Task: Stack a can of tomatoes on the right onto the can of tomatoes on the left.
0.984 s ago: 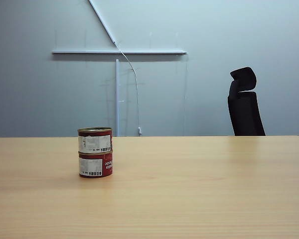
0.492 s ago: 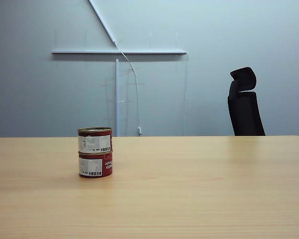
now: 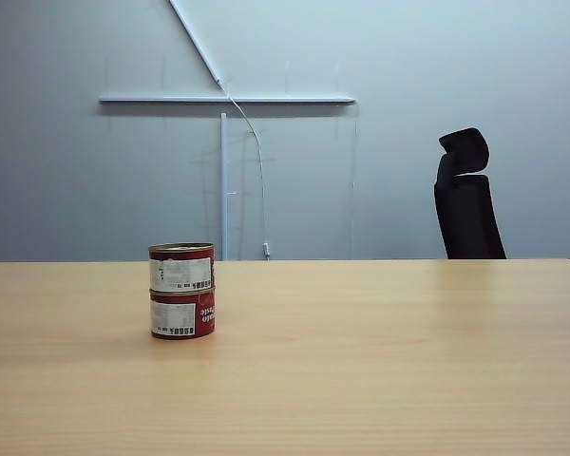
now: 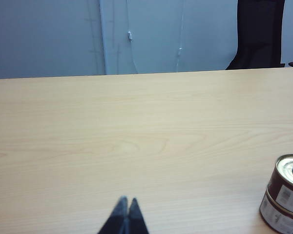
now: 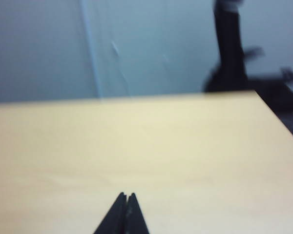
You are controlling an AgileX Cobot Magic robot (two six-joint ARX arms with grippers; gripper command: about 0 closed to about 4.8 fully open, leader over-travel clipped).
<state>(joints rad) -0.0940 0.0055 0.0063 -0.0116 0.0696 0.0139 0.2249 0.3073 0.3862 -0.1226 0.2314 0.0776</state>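
Both grippers sit low at the bottom centre of their wrist views, fingertips pressed together and holding nothing: the left gripper [image 4: 126, 204] over bare table [image 4: 136, 126], the right gripper [image 5: 125, 200] in a blurred picture. Beyond them, in the exterior view's lower left, the upper can [image 3: 181, 267] stands squarely on the lower can [image 3: 182, 314]. Farther back, a black chair [image 3: 466, 195] stands by the wall. Stacking looks finished; I judge nothing remains but parking the arms.

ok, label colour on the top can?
Red with a white panel on the top can, stacked on the bottom can. Clearest in the exterior view.
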